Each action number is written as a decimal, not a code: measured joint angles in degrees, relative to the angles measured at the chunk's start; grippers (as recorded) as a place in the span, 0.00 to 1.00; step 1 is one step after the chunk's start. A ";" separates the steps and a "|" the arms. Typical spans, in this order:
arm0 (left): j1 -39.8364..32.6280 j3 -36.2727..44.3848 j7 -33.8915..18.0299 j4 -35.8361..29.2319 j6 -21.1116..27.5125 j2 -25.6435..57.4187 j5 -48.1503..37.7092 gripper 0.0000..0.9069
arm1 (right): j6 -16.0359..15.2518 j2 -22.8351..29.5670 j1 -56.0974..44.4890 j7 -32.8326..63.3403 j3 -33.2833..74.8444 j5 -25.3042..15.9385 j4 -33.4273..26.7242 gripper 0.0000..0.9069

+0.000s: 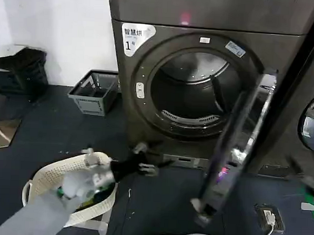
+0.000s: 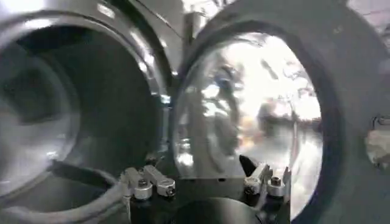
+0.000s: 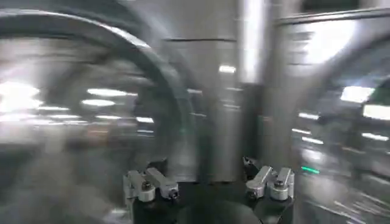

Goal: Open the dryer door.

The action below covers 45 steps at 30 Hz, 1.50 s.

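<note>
Nearest the head camera, the left arm is reaching forward over a white laundry basket [image 1: 69, 184] that is sitting on the dark floor [image 1: 51, 128]; something dark and green is lying inside it, too hidden to name. Its left end effector [image 1: 143, 160] is hanging low before the dryer's lower front, fingers spread and gripping nothing; the left wrist view is showing the same spread fingers [image 2: 149, 182] with empty space between them.

Ahead and to the right of it, the dryer door [image 1: 239, 148] is standing swung wide, hinged on the right side of the machine, its long axis running upright and tilted, edge-on to the head camera. From the left wrist its glass [image 2: 244, 115] is facing the end effector, close beside the open drum [image 1: 192, 90], which is looking empty. By my judgement the opening is essentially done, and the left arm is the nearer one for any final push.

Right end effector [image 3: 210, 185] is holding its fingers apart too, empty, facing blurred metal panels.

A grey crate [image 1: 94, 92] is resting against the wall, left of the dryer.
</note>
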 joint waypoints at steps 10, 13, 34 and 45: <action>-10.75 13.20 0.85 0.89 -0.30 -2.65 -2.48 1.00 | -3.53 -4.86 0.08 14.60 14.38 -4.69 -5.80 1.00; -13.66 16.73 0.77 1.70 -0.38 -4.08 -2.89 1.00 | -4.42 -4.86 -0.66 15.68 17.99 -5.06 -5.99 1.00; -28.80 32.94 -1.06 12.81 -1.09 -20.25 -3.57 1.00 | -9.11 -10.50 -3.74 22.37 36.14 -8.40 -13.13 1.00; -31.60 34.31 -2.80 21.87 -1.41 -31.84 -2.34 1.00 | -9.28 -12.22 -4.76 23.48 42.14 -8.82 -16.84 1.00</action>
